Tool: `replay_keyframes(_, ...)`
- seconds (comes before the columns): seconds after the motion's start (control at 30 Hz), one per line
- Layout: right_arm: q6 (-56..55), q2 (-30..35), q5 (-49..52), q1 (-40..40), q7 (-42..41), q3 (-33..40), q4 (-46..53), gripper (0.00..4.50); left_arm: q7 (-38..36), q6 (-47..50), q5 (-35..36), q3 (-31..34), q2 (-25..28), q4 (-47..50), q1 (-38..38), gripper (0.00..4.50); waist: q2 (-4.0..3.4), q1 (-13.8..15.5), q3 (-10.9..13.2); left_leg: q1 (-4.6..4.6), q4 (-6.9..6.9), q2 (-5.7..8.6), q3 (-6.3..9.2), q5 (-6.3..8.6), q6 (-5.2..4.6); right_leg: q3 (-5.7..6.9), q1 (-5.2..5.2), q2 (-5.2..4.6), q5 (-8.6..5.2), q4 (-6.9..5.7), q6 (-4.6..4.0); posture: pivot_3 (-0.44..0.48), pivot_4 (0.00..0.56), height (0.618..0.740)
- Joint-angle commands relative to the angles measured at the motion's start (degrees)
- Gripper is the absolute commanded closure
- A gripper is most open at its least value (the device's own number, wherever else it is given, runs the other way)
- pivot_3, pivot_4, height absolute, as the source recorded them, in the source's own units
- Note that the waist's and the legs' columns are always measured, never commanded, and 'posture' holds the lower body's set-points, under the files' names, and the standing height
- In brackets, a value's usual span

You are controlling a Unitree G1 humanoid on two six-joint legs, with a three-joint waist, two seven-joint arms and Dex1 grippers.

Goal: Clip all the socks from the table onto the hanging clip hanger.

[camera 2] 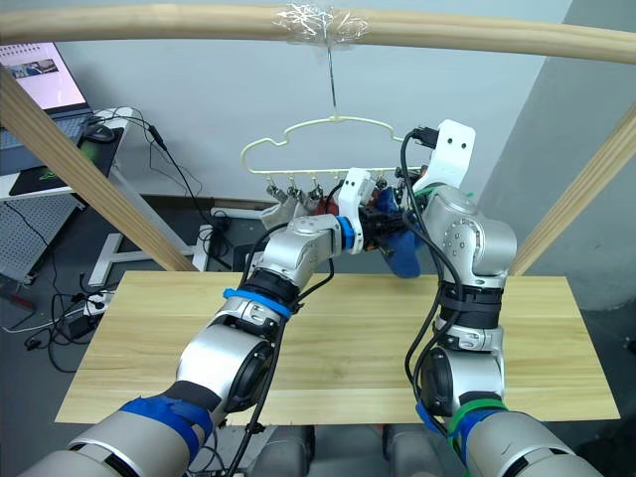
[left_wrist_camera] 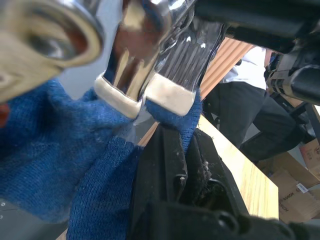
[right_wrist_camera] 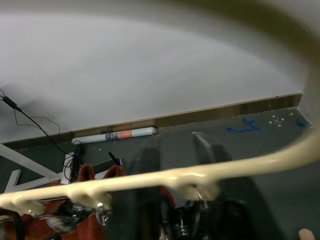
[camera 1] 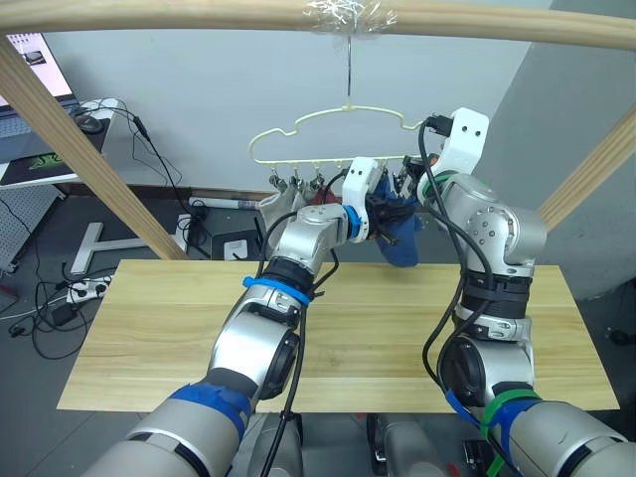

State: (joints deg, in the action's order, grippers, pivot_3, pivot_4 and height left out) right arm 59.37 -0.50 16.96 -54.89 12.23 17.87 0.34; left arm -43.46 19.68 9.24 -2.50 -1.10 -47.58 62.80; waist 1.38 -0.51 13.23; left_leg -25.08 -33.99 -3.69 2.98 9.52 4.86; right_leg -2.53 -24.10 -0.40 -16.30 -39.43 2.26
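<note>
A soft blue ankle sock [camera 1: 402,245] hangs at the right end of the pale yellow cloud-shaped wire clip hanger [camera 1: 338,124], above the light wooden plank table [camera 1: 179,328]. The left gripper [camera 1: 383,215] is closed on the sock's top edge beside a metal clip [left_wrist_camera: 150,65]. The right gripper [camera 1: 409,189] is at the clips; it is slightly open; whether it is opening cannot be told.

Silver-grey arms w/ black joints; blue bands on the left arm [camera 1: 260,328], green on the right arm [camera 1: 492,328]; white wrist brackets, black cables.
</note>
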Motion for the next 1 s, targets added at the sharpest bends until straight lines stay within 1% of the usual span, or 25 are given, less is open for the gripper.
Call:
replay_keyframes(0.03,-0.26,-0.19,0.95,-0.77,-0.88,-1.29,3.6,1.95,-1.14,0.22,1.44,0.49,-0.35,3.04,1.82,4.5,0.0,0.0,0.0,0.0,0.0,0.0,0.0,0.0,0.0,0.0,0.0,0.0,0.0,0.0,0.0,0.081,0.202,0.74)
replay_keyframes(0.1,0.43,-0.23,1.23,-0.45,-1.02,-1.33,4.21,1.95,-1.72,0.82,1.43,0.34,-0.27,3.44,1.56,4.5,-0.01,-0.01,0.0,0.0,0.0,0.0,0.0,0.0,0.0,0.0,-0.01,0.0,0.0,-0.01,0.0,0.081,0.202,0.74)
replay_keyframes(0.17,1.62,-0.12,1.63,-0.08,-1.24,-1.22,5.25,1.91,-2.32,1.27,1.23,0.02,-0.13,4.06,1.13,3.9,-0.01,-0.01,0.01,0.0,0.01,0.0,0.0,0.0,0.0,0.0,-0.01,0.0,0.0,-0.01,0.0,0.081,0.202,0.74)
replay_keyframes(0.2,2.11,-0.09,1.76,0.04,-1.33,-1.15,5.66,1.91,-2.49,1.43,1.15,-0.09,-0.08,4.33,0.96,3.69,-0.01,-0.01,0.01,-0.01,0.01,0.0,0.01,0.0,0.0,0.01,-0.01,0.0,0.0,0.0,0.0,0.081,0.202,0.74)
replay_keyframes(0.3,4.68,0.36,2.41,0.92,-2.24,-1.3,8.05,1.91,-3.04,2.11,0.7,-0.85,0.23,6.17,-0.27,2.75,-0.02,-0.01,0.01,-0.01,0.01,0.0,0.0,0.0,0.0,0.0,-0.01,0.0,0.0,0.0,0.0,0.067,0.205,0.74)
replay_keyframes(0.33,5.87,0.65,2.67,1.43,-2.74,-1.44,9.27,1.91,-3.38,2.38,0.42,-1.34,0.5,7.2,-0.98,2.5,-0.02,-0.02,0.01,-0.01,0.01,0.0,0.01,0.0,0.0,0.01,-0.01,0.0,0.0,0.0,0.0,0.067,0.205,0.74)
replay_keyframes(0.43,9.49,1.8,3.32,3.51,-4.24,-1.9,13.63,1.91,-3.46,3.26,0.32,-2.16,1.49,10.89,-3.42,1.57,-0.02,-0.02,0.01,-0.01,0.0,-0.01,0.01,0.0,0.0,0.0,-0.01,0.0,0.0,-0.01,0.0,0.061,0.203,0.74)
replay_keyframes(0.57,14.64,4.04,5.23,8.04,-7.0,-2.98,21.0,1.91,-4.16,5.79,1.83,-1.87,3.09,17.09,-7.47,0.4,-0.02,-0.01,0.01,0.0,-0.03,0.0,0.02,0.0,0.0,0.0,0.02,0.0,0.0,-0.02,0.0,0.054,0.199,0.74)
replay_keyframes(0.67,17.67,6.26,6.81,13.34,-9.59,-3.87,27.37,1.91,-5.01,8.94,3.88,-1.4,4.78,23.7,-12.12,0.4,-0.03,-0.08,0.01,0.01,-0.05,-0.01,0.04,0.0,0.0,0.0,0.03,0.0,0.0,-0.06,0.0,0.042,0.191,0.74)
replay_keyframes(0.8,18.75,9.41,8.42,22.03,-13.15,-5.08,35.13,1.91,-4.1,9.33,4.89,-1.44,7.53,32.72,-20.17,0.4,-0.03,-0.47,0.0,0.03,-0.07,-0.01,0.06,-0.01,0.01,0.0,0.06,-0.01,0.0,-0.08,0.0,0.035,0.189,0.74)
replay_keyframes(0.9,16.97,11.37,9.0,29.81,-15.52,-6.42,39.83,1.91,-3.24,10.9,5.81,-1.17,10.02,39.46,-27.04,0.4,-0.03,-0.87,-0.01,0.1,-0.08,-0.01,0.06,-0.01,0.01,-0.02,0.11,0.0,0.0,-0.08,0.01,0.026,0.186,0.74)
replay_keyframes(1.0,12.49,13.61,8.61,38.87,-17.89,-8.23,43.54,1.91,-1.82,12.23,6.48,-0.4,12.7,46.27,-34.77,0.4,-0.02,-1.04,-0.02,0.17,-0.1,-0.01,0.07,0.0,0.01,-0.02,0.19,-0.01,-0.01,-0.09,0.01,0.03,0.181,0.74)
